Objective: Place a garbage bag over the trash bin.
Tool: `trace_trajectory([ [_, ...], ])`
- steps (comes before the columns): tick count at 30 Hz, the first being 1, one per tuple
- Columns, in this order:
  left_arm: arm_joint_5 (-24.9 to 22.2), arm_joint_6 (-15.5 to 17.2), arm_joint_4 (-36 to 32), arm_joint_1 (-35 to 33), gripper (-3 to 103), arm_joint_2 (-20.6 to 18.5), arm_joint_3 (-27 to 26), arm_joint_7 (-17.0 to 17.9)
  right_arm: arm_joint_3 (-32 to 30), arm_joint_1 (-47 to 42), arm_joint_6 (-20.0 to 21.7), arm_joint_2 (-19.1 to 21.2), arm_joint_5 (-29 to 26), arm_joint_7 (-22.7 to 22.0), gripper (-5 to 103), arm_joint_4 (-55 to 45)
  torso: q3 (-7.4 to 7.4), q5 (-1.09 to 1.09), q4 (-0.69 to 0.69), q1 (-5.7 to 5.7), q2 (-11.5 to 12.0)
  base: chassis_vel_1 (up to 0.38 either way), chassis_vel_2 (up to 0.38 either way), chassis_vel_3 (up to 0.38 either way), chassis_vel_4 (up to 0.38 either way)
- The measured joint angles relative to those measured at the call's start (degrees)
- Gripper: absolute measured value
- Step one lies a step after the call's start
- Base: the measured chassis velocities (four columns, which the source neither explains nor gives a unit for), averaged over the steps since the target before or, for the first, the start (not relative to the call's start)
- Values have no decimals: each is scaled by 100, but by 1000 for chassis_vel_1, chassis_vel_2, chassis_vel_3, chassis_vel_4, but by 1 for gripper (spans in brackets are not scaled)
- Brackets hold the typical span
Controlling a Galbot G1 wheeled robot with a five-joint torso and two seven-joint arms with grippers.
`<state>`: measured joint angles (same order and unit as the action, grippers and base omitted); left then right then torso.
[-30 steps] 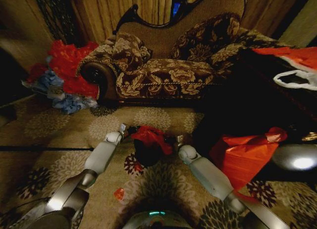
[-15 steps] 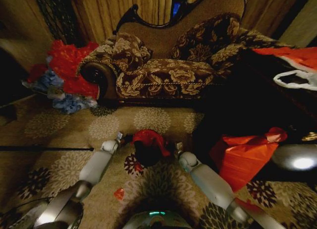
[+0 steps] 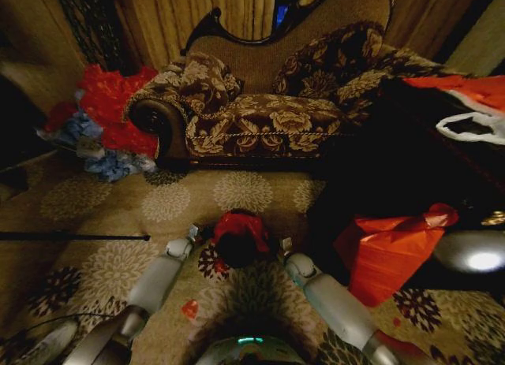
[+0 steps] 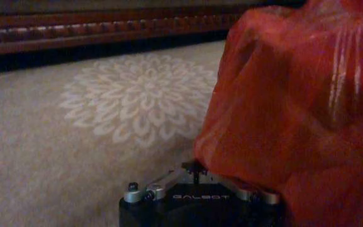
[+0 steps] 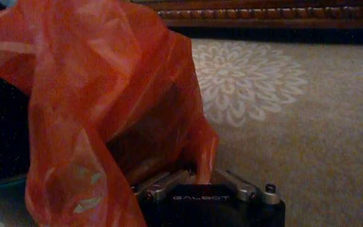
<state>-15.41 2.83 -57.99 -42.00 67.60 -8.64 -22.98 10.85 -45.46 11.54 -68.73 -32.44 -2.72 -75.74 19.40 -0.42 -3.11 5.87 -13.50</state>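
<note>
Both arms reach forward and inward over the patterned carpet point(image 3: 95, 223), forearms converging on the trash bin point(image 3: 235, 251), which stands just ahead of the robot's base at 12 o'clock. The left gripper point(image 3: 192, 233) sits at the bin's 9 o'clock, the right gripper point(image 3: 285, 244) at its 3 o'clock. Each pinches an edge of the garbage bag point(image 3: 241, 223), whose red film drapes over the bin's top and far side. In the wrist views the plastic is caught between closed fingers on both. Bare carpet lies beyond the bin toward the sofa point(image 3: 260, 113); an orange-red bundle point(image 3: 387, 247) crowds the 3 o'clock side.
</note>
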Motion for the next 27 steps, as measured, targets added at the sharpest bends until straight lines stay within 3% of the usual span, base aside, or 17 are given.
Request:
trace_trajectory([
  [1, -20, -10, -17, -26, -3, 5, 1, 79, -3, 0, -6, -11, -3, -53, 0, -28, 0, -1, 0, 0, 0, 0, 0, 0, 0],
  [3, -77, -58, -51, -53, 1, 18, -1, 259, -2, 21, -2, -14, -6, -165, 0, -118, 1, -5, 0, 1, 0, 0, 0, 0, 0],
  [4, -138, -172, -86, -54, 12, 19, -20, 488, 32, 34, 0, 3, -11, -279, 0, -235, 0, -1, -2, 1, 0, 0, 0, 0, 0],
  [6, -173, -222, -98, -54, 12, 19, -37, 605, 44, 33, 0, 11, -11, -338, 5, -289, 1, 0, -3, 1, 0, 0, 0, 0, 0],
  [8, -278, -296, -187, -59, 23, 6, -138, 856, 66, -3, -4, 18, 35, -516, 11, -434, 1, -4, -4, 1, 0, 0, 0, 0, 0],
  [9, -278, -296, -187, -59, 23, 6, -138, 856, 66, -3, -4, 18, 35, -516, 11, -434, 1, -4, -4, 1, 0, 0, 0, 0, 0],
  [13, -485, -278, -579, -193, 44, -185, -468, 950, -23, -147, -43, 183, 136, -642, 32, -699, 0, 0, -1, 1, 0, 0, 0, 0, 0],
  [15, -572, -247, -685, -242, 44, -229, -537, 960, -48, -186, -60, 240, 171, -647, 37, -769, 0, 1, -1, 1, 0, 0, 0, 0, 0],
  [16, -638, -223, -767, -285, 49, -261, -594, 965, -70, -220, -67, 293, 200, -648, 37, -822, 0, 1, -1, 1, 0, 0, 0, 0, 0],
  [17, -737, -178, -917, -400, 60, -303, -719, 968, -111, -287, -80, 401, 257, -664, 49, -935, 0, 0, -1, 1, 0, 0, 0, 0, 0],
  [19, -757, -166, -968, -444, 60, -311, -762, 964, -120, -307, -89, 433, 275, -672, 49, -971, 0, -1, -1, 1, 0, 0, 0, 0, 0],
  [25, -956, -104, -1295, -762, 88, -323, -1001, 1020, -203, -516, -273, 606, 383, -917, 76, -1280, 0, 0, -1, 1, 0, 0, 0, 0, 0],
  [27, -1017, -104, -1326, -796, 88, -325, -1021, 1055, -223, -544, -302, 618, 382, -960, 81, -1327, 0, 0, -1, 1, 0, 0, 0, 0, 0],
])
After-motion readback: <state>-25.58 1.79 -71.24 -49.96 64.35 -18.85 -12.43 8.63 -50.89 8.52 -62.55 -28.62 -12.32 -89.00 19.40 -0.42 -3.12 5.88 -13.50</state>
